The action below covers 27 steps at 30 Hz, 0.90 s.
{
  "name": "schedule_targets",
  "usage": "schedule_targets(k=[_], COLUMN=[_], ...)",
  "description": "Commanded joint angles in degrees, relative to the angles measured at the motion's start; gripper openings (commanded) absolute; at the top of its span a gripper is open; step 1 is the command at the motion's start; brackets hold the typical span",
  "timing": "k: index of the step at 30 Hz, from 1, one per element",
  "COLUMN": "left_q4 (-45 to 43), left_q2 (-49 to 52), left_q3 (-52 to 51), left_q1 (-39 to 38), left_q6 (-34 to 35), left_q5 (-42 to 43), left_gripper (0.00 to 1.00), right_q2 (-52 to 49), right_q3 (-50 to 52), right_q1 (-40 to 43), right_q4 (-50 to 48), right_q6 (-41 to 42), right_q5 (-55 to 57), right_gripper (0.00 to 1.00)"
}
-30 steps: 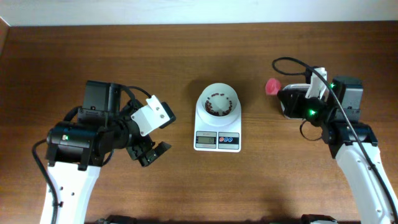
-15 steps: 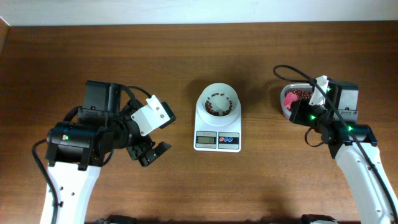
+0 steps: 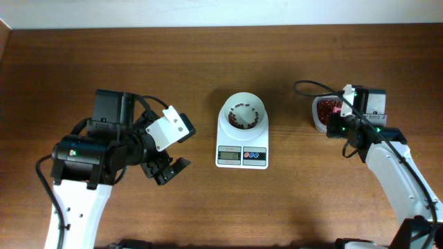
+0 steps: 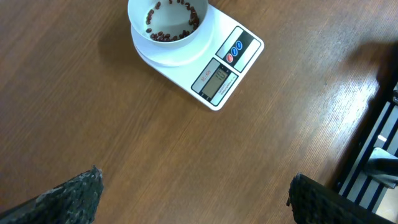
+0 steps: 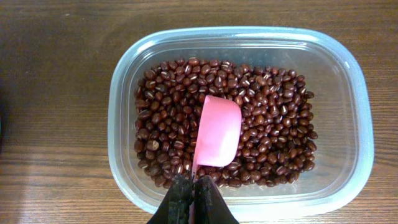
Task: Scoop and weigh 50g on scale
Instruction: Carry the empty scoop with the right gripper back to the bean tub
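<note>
- Overhead: the scale (image 3: 241,156) sits mid-frame. Its bowl (image 3: 243,102) holds only a thin layer of beans (image 3: 241,123). Most of the beans lie in the clear tub (image 3: 318,123) at right, under the right arm. Any beans dropped on the way across would scatter on the bare surface (image 3: 291,173) between tub and scale. The left jaws, lower left, stand apart and empty.
- Left wrist: the scale is upper centre, its display too small to read. The bowl's floor shows through the scatter, so the target is probably far off.
- Right wrist: the right jaws are clamped on the thin handle end of the pink spoon (image 5: 217,130), whose scoop rests on the heap in the tub. Held so near its tip, a loaded spoon could twist and spill. Digging in may also push the light tub.
</note>
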<state>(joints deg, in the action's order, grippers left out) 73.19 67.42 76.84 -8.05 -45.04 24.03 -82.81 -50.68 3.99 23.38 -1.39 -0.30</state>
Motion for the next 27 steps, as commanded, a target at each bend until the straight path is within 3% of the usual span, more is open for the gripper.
schedule_targets(k=[1, 4, 7, 14, 17, 27], left_q4=[0.0, 0.0, 0.0, 0.0, 0.0, 0.0], left_q2=[0.1, 0.1, 0.1, 0.1, 0.1, 0.1], left_q3=[1.2, 1.2, 1.2, 1.2, 1.2, 1.2], left_q1=[0.3, 0.3, 0.3, 0.3, 0.3, 0.3], left_q6=[-0.9, -0.9, -0.9, -0.9, -0.9, -0.9], left_q5=[1.0, 1.0, 1.0, 1.0, 1.0, 1.0], left_gripper=[0.99, 0.99, 0.99, 0.99, 0.99, 0.99], right_q2=[-0.6, -1.2, -1.2, -4.1, -4.1, -4.1], right_q3=[-0.2, -0.2, -0.2, -0.2, -0.2, -0.2], right_q1=[0.2, 0.3, 4.5, 21.0, 24.7, 25.8], right_q4=[0.9, 1.1, 1.1, 1.3, 1.3, 1.3], right_q6=[0.3, 1.4, 8.8, 13.9, 13.9, 17.0], right_q5=[-3.9, -8.9, -11.9, -43.8, -50.2, -54.6], right_gripper=[0.04, 0.04, 0.04, 0.04, 0.04, 0.04])
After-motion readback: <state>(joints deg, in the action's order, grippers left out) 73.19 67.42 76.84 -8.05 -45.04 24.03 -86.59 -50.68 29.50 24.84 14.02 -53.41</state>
